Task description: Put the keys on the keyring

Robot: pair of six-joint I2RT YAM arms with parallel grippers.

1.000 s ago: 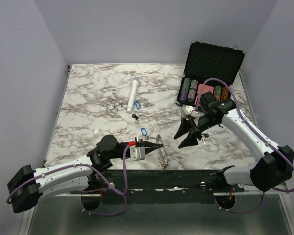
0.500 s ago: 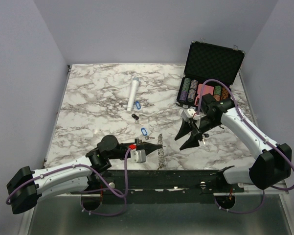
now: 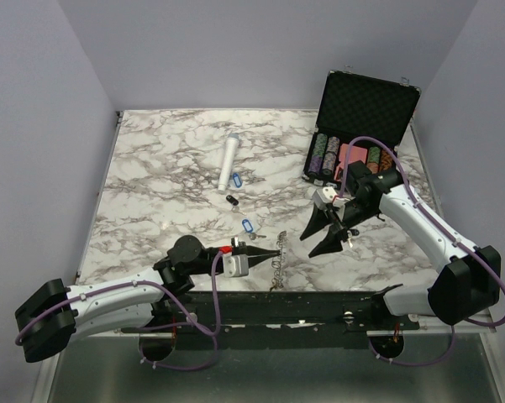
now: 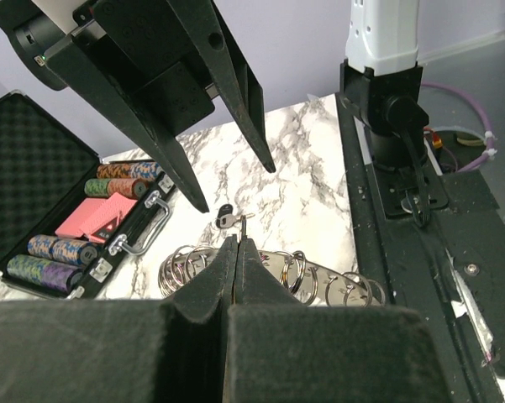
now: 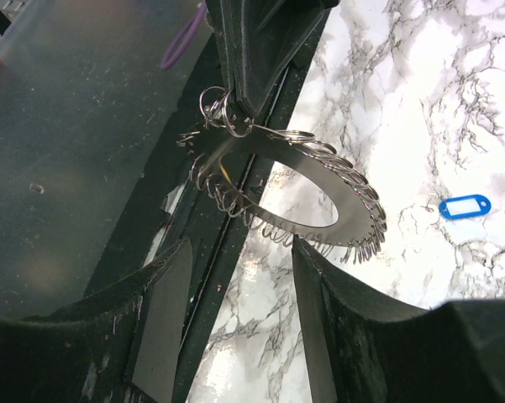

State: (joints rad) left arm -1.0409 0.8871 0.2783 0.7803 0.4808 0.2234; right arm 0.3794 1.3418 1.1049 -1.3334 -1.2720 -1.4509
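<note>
The right claw (image 5: 239, 252) stood with its two dark fingers (image 5: 164, 323) parted, framing the view at 7 and 5 o'clock. Beyond the gap hung the keyring (image 5: 235, 164), a flat grey metal ring tilted off level. Its rim was crowded with small wire loops, and marble showed through its wide centre hole. The left claw (image 5: 242, 101) stood at 12 o'clock, its black tips pressed together on the ring's rim at about 11 o'clock. At the ring's 3 o'clock a blue-tagged key (image 5: 464, 206) lay flat on the marble surface (image 5: 420, 101), well apart from the ring. A black frame rail (image 5: 227, 277) ran from 12 toward 7 o'clock along the surface's edge. A purple cable (image 5: 183, 42) curved at 11 o'clock.
</note>
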